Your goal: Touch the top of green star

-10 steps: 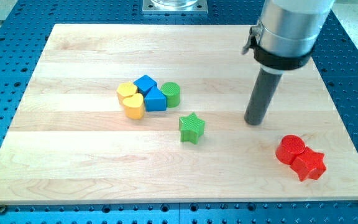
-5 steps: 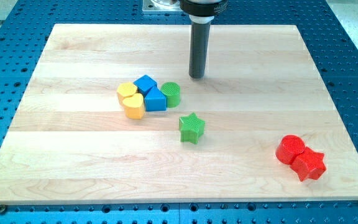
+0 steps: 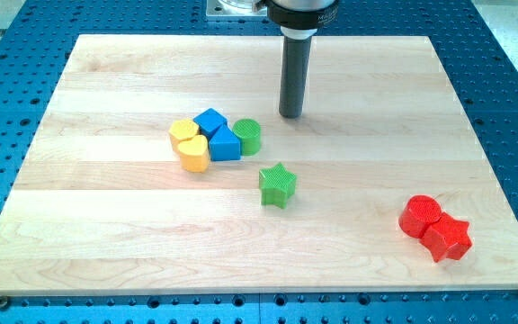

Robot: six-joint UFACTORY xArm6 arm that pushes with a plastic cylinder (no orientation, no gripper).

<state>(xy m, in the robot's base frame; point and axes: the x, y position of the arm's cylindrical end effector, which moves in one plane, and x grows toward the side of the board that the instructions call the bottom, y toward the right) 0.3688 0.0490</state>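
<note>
The green star [image 3: 277,184] lies on the wooden board [image 3: 106,225], a little below the board's middle. My tip [image 3: 290,114] rests on the board above the star, slightly to its right, with a clear gap between them. The rod rises straight up out of the view's top. The tip also sits just to the upper right of the green cylinder [image 3: 247,136], not touching it.
A cluster lies left of the middle: a yellow hexagon, a yellow heart, two blue blocks [image 3: 217,133] and the green cylinder. A red cylinder [image 3: 418,215] and a red star [image 3: 448,238] sit together at the lower right.
My tip swept from the board's right side to the upper middle, then edged slightly down and right. No block has moved.
</note>
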